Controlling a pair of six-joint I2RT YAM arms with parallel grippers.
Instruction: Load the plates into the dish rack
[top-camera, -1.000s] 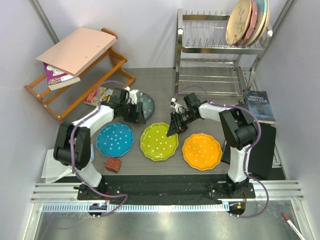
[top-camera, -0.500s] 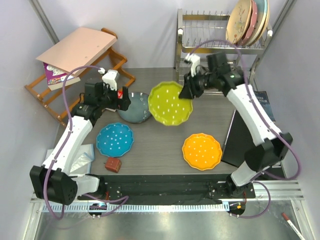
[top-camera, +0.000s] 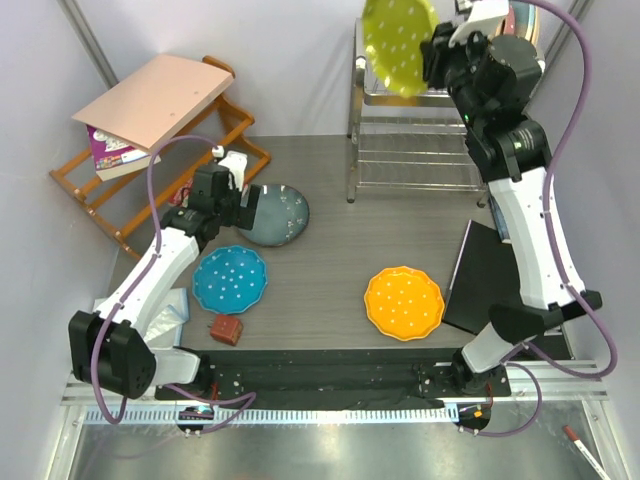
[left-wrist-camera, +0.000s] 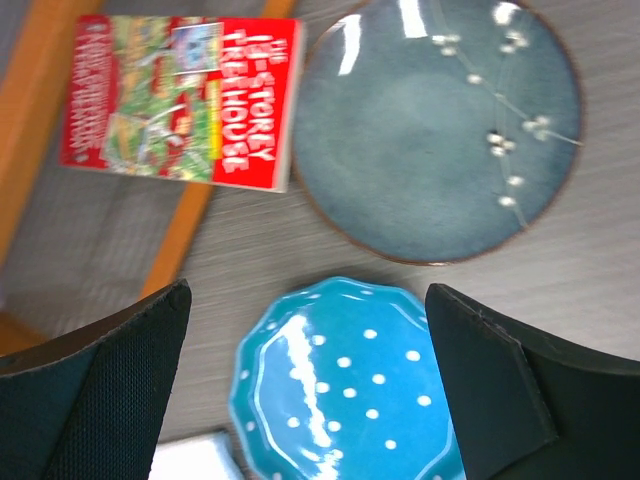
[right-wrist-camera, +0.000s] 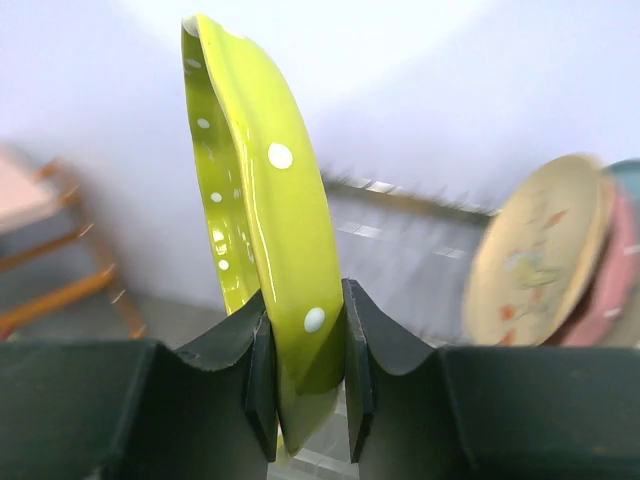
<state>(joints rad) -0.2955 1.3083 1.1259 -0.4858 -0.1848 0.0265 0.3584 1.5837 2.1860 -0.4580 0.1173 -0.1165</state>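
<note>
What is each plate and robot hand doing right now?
lime green plate: held on edge, up by the rack's top
right gripper: shut on the lime green plate
left gripper: open, empty
blue plate: flat on the table
dark grey-blue plate: flat on table
orange plate: flat on table
dish rack: no dotted plate inside yet

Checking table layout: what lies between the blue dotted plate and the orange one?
Nothing: in the top view, the grey table between the blue plate and the orange plate is bare. The lime plate is held aloft in the right gripper.
</note>
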